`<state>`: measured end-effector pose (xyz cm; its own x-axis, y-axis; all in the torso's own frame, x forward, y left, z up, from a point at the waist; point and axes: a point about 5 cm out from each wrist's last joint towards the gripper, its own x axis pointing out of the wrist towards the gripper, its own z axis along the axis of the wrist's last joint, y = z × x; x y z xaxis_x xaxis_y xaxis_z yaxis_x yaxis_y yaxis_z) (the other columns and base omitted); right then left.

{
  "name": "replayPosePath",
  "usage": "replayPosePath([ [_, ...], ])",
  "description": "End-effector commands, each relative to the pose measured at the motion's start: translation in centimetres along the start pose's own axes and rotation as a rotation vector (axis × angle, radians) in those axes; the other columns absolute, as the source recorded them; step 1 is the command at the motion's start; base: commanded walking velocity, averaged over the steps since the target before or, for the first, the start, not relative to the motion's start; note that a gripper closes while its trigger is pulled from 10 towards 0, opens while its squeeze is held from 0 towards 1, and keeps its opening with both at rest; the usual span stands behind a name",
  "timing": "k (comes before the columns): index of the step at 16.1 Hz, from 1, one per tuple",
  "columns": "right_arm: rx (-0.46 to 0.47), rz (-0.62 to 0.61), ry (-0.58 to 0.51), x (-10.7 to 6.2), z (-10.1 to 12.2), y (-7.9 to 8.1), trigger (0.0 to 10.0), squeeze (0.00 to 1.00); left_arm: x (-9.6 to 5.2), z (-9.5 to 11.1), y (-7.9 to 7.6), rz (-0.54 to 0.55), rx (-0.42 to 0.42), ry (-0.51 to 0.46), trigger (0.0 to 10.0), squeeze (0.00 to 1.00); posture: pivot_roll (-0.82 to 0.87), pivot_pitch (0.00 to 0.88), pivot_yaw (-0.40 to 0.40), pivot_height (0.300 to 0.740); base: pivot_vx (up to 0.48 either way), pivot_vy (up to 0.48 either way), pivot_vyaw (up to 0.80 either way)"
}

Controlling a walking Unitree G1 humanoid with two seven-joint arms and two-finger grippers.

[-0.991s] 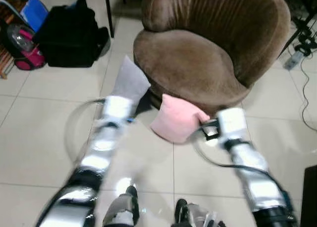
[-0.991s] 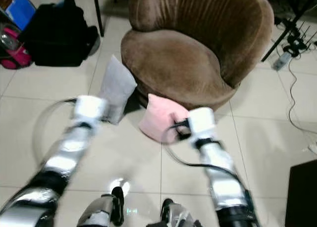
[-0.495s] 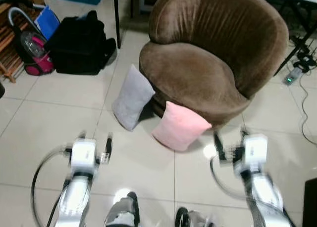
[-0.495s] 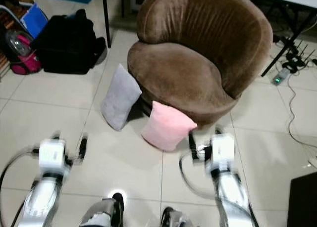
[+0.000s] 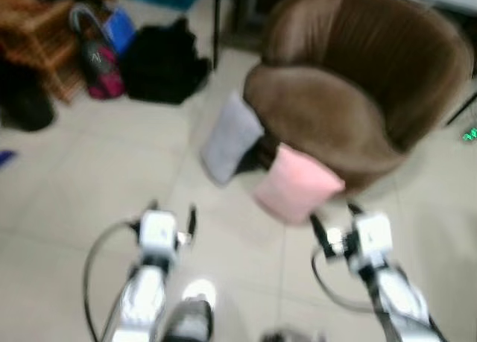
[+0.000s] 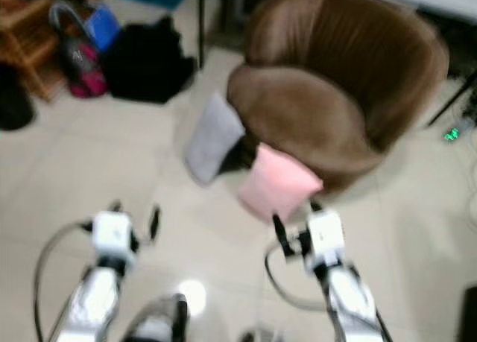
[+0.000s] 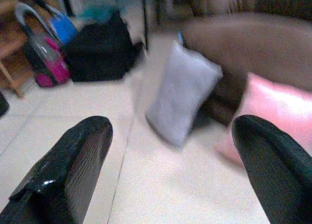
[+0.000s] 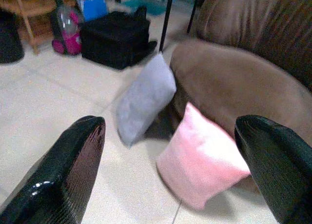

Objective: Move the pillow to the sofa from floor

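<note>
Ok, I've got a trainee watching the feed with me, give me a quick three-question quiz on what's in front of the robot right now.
1. True or false: the pink pillow already lies on the seat of the brown sofa.
2. Which thing leans on the sofa's base beside the pink pillow? A) the grey pillow B) the black bag C) a blue box
3. Fill in: the left gripper and right gripper are both ____, holding nothing.

Key:
1. False; it stands on the tiled floor, leaning on the sofa's front.
2. A
3. open
</note>
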<state>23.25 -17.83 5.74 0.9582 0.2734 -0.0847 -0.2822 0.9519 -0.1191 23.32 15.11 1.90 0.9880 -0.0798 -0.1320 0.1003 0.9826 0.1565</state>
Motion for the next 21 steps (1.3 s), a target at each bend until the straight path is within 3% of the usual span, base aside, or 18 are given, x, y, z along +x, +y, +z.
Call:
replayPosePath([
  [1,-0.013,-0.012,0.027,-0.2,-0.4,-0.3,10.0,0.0,0.5,0.2,-1.1,-0.034,0.019,0.004,10.0,1.0,0.13,0.176,-0.104,0.74,0.0,0.0,0.0],
  [2,-0.027,-0.013,0.029,-0.1,-0.3,-0.4,10.0,0.0,0.5,0.0,-1.5,-0.038,0.041,0.018,10.0,1.0,0.14,0.176,-0.105,0.74,0.0,0.0,0.0],
  [3,-0.044,-0.031,0.028,0.2,-0.2,-0.8,10.0,0.0,0.6,-0.5,-1.8,-0.007,0.034,0.05,10.0,0.0,0.14,0.179,-0.109,0.74,0.0,0.0,0.0],
  [7,-0.022,-0.087,-0.096,-0.3,1.3,-1.3,10.0,0.0,0.2,-0.5,-2.6,0.03,-0.007,0.022,10.0,0.0,0.14,0.18,-0.113,0.74,0.0,0.0,0.0],
  [8,-0.086,-0.146,-0.174,-0.7,2.0,-1.0,10.0,0.0,-0.6,-0.2,-3.2,0.062,0.016,-0.057,10.0,0.0,0.14,0.184,-0.116,0.74,0.0,0.0,0.0],
  [11,-0.099,-0.15,-0.201,-0.8,2.1,-0.3,10.0,0.0,-0.8,1.0,-4.6,0.059,0.093,-0.166,10.0,0.0,0.14,0.188,-0.121,0.74,0.0,0.0,0.0],
  [12,-0.08,-0.159,-0.206,-0.6,2.8,-1.0,10.0,0.0,-0.5,2.0,-5.0,0.086,0.141,-0.229,10.0,0.0,0.15,0.18,-0.122,0.74,0.0,0.0,0.0],
  [15,-0.085,-0.207,-0.276,-0.2,5.1,-2.9,10.0,0.0,-0.2,4.2,-4.4,0.125,0.171,-0.334,10.0,0.0,0.15,0.167,-0.126,0.74,0.0,0.0,0.0],
  [18,-0.078,-0.221,-0.285,0.3,5.7,-3.0,10.0,0.0,0.0,5.0,-5.6,0.148,0.144,-0.366,10.0,0.0,0.16,0.167,-0.129,0.74,0.0,0.0,0.0],
  [21,-0.053,-0.184,-0.226,-0.2,4.5,-2.1,10.0,0.0,-1.2,3.6,-8.1,0.126,0.074,-0.286,10.0,0.0,0.16,0.174,-0.126,0.74,0.0,0.0,0.0],
])
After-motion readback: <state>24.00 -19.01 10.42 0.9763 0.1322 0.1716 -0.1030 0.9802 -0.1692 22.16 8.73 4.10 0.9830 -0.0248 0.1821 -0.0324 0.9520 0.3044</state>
